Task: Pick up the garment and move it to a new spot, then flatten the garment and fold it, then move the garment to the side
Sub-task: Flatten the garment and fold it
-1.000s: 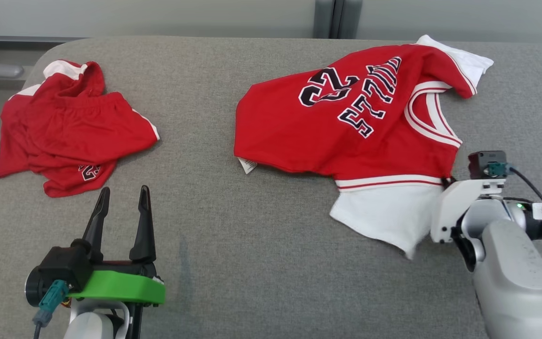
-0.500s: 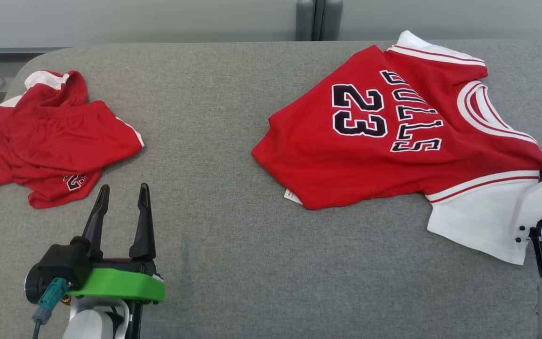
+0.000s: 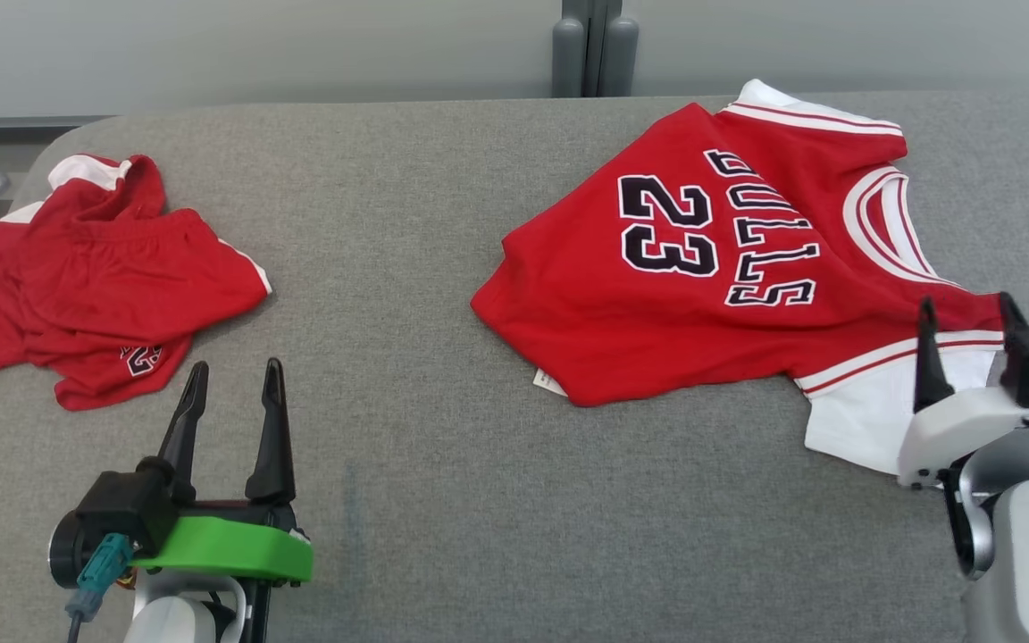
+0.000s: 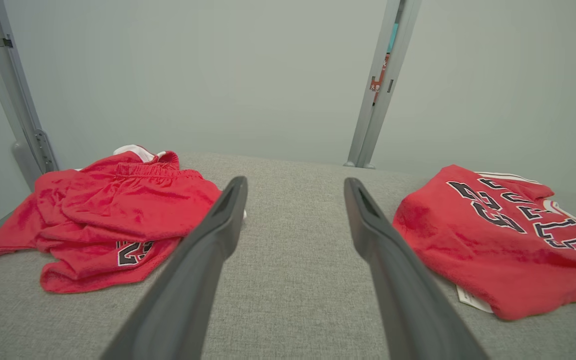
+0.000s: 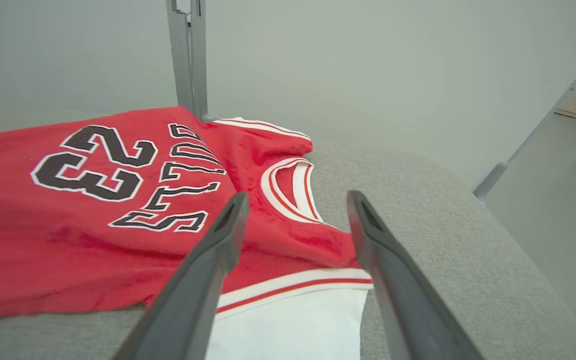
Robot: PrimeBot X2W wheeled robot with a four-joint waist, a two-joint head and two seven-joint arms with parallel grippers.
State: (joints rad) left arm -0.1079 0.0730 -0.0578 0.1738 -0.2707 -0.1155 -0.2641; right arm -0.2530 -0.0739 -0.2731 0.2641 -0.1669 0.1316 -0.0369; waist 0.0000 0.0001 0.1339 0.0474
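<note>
The garment is a red jersey printed "23", with white sleeves, lying fairly flat on the right half of the grey table. Its collar points right and its near white sleeve lies toward me. My right gripper stands open just over that sleeve and shoulder, holding nothing. In the right wrist view its fingers frame the jersey's collar and red-striped seam. My left gripper stands open and empty at the lower left, well away from the jersey; the left wrist view looks between its fingers.
A crumpled pair of red shorts lies at the table's left end, also in the left wrist view. A grey post stands behind the far edge. Bare grey cloth lies between the two garments and along the front.
My right gripper dragged the jersey rightward and turned it, then opened and let go of the sleeve. The head view has shifted a little. My left arm has stayed put.
</note>
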